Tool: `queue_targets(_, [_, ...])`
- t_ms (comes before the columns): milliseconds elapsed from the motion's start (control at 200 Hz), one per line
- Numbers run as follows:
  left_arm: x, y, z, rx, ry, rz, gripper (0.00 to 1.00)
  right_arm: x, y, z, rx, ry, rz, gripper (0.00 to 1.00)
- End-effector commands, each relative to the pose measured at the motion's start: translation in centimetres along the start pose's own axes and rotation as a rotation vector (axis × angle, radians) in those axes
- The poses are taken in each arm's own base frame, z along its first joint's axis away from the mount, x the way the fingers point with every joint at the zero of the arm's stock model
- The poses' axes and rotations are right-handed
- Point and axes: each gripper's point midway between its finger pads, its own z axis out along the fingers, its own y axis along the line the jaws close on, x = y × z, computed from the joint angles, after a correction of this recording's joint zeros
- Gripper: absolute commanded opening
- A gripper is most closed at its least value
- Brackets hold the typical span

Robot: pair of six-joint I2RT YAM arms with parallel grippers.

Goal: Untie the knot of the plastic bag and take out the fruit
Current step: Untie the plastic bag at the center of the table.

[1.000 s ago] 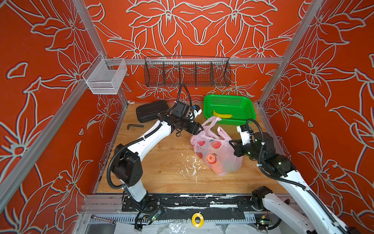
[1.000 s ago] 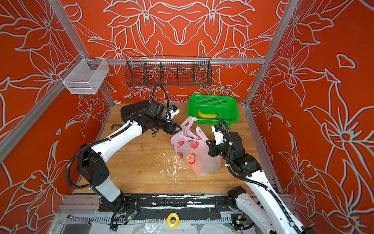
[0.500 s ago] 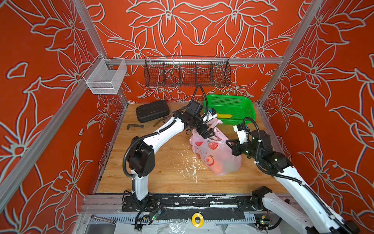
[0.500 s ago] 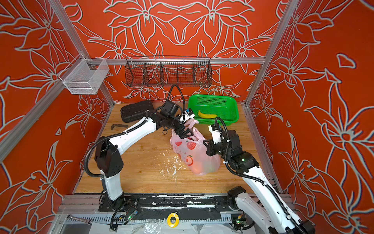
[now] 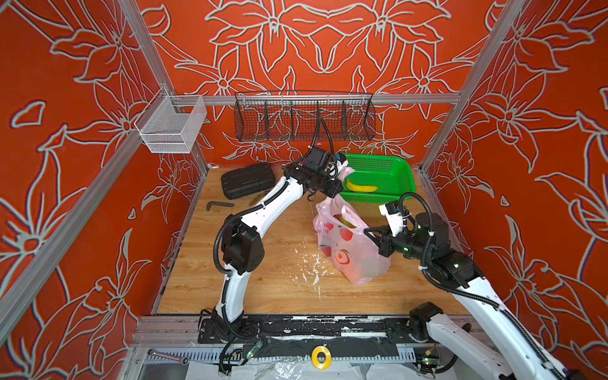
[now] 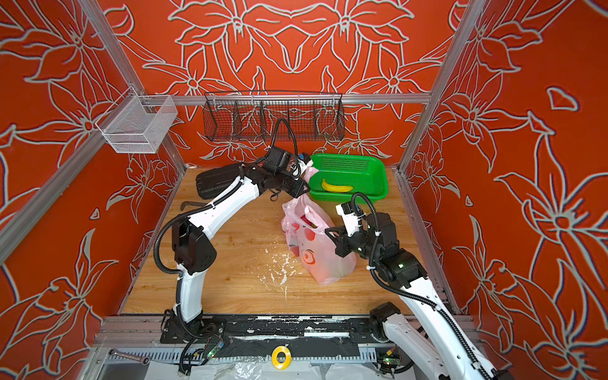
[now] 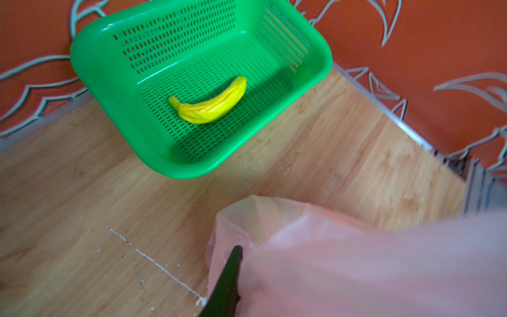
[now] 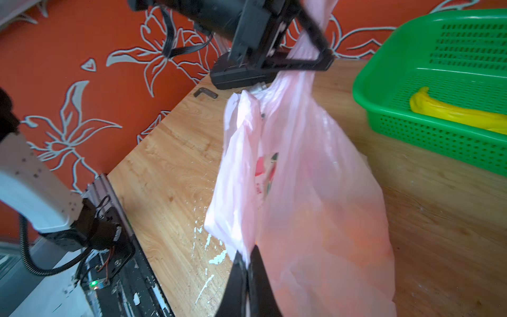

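The pink plastic bag (image 5: 348, 243) stands on the table, stretched between my two grippers. My left gripper (image 5: 333, 194) is shut on the bag's upper handle strip and holds it up near the green basket; the right wrist view shows its tips (image 8: 326, 61) pinching that strip. In the left wrist view one black finger (image 7: 231, 271) shows and pink plastic (image 7: 356, 260) covers the rest. My right gripper (image 8: 248, 255) is shut on a fold of the bag's rim at its right side. Fruit shows as orange shapes (image 8: 343, 233) through the plastic, and a yellow piece (image 5: 343, 221) sits in the mouth. The knot is hidden.
A green basket (image 5: 378, 164) with a yellow banana (image 5: 360, 187) stands at the back right, just behind the bag. A black case (image 5: 248, 180) and an L-shaped key (image 5: 218, 205) lie at the back left. White flecks (image 5: 311, 266) dot the wood. Wire baskets (image 5: 304, 115) hang on the back rail.
My left gripper swung right from beside the bag to its top with jaws wide, then shut on the handle and drew it up and back. The right gripper kept its hold.
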Motion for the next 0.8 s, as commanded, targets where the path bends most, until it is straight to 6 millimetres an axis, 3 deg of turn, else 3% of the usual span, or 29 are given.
queue_targets(0, [-0.5, 2.3, 0.2, -0.032, 0.001, -0.136, 0.19, -1.2, 3.9, -0.2, -0.178, -0.018, -0.071, 0.04])
queue_targets(170, [-1.6, 1.8, 0.5, 0.010, -0.027, -0.153, 0.19, 3.0, 4.9, 2.0, -0.233, 0.104, -0.073, 0.11])
queue_targets(350, [-1.7, 1.9, 0.8, 0.010, -0.030, -0.186, 0.18, 9.1, 5.2, 4.4, -0.214, 0.285, -0.141, 0.35])
queue_targets(450, [-1.6, 1.6, 0.3, 0.019, -0.024, -0.203, 0.18, 10.7, 4.9, 4.5, -0.181, 0.349, -0.164, 0.43])
queue_targets(540, [-1.6, 0.6, -0.5, 0.053, -0.031, -0.216, 0.19, 9.6, 4.2, 4.1, -0.120, 0.314, -0.169, 0.52])
queue_targets(636, [-1.7, -0.2, -1.8, 0.076, -0.048, -0.240, 0.44, 7.2, 3.8, 2.9, -0.053, 0.221, -0.175, 0.70])
queue_targets(701, [-1.6, -0.2, -3.0, 0.056, -0.063, -0.273, 0.55, 5.1, 3.7, 1.7, -0.010, 0.145, -0.164, 0.82])
queue_targets(796, [-1.2, -0.6, -5.0, 0.039, -0.089, -0.296, 0.67, 1.7, 3.5, 0.1, 0.061, 0.052, -0.156, 0.87])
